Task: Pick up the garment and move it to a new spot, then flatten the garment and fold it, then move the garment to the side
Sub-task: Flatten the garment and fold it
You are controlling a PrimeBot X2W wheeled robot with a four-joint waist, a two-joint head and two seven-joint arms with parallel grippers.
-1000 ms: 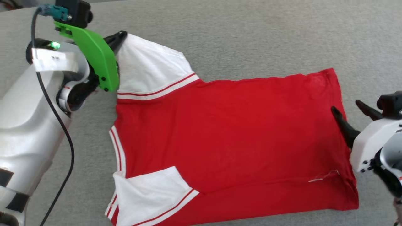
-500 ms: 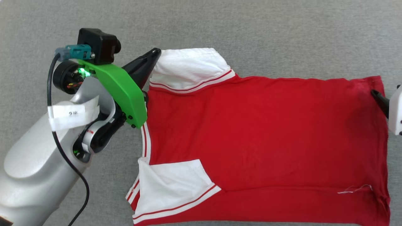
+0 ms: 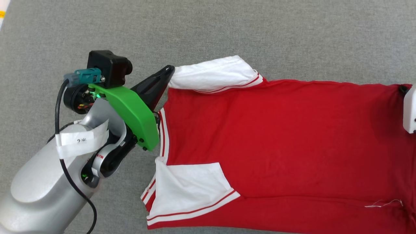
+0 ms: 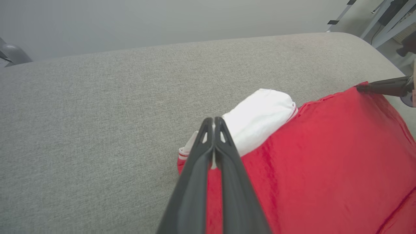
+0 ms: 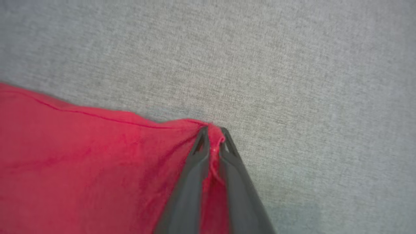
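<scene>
The garment [image 3: 276, 139], a red jersey with white sleeves and striped trim, lies spread on the grey fabric surface [image 3: 227, 29], collar to the left and hem to the right. My left gripper [image 3: 169, 70] is shut on the tip of the far white sleeve [image 3: 214, 74]; in the left wrist view its fingers [image 4: 213, 123] pinch that sleeve [image 4: 260, 117]. My right gripper [image 3: 404, 88] sits at the far hem corner. In the right wrist view it [image 5: 213, 135] is shut, with a fold of red cloth [image 5: 81, 162] caught between the tips. The near sleeve [image 3: 191, 185] lies folded over the body.
My left arm [image 3: 48, 195] with its green bracket [image 3: 133, 110] and black cable lies left of the collar. In the left wrist view the surface's rounded far edge [image 4: 195, 42] and metal frame legs [image 4: 383, 16] show beyond it. Bare grey surface surrounds the garment.
The head camera has shifted, so the picture slid. My right gripper, open beside the hem a second ago, has shut on the far hem corner. The left gripper keeps its pinch on the sleeve.
</scene>
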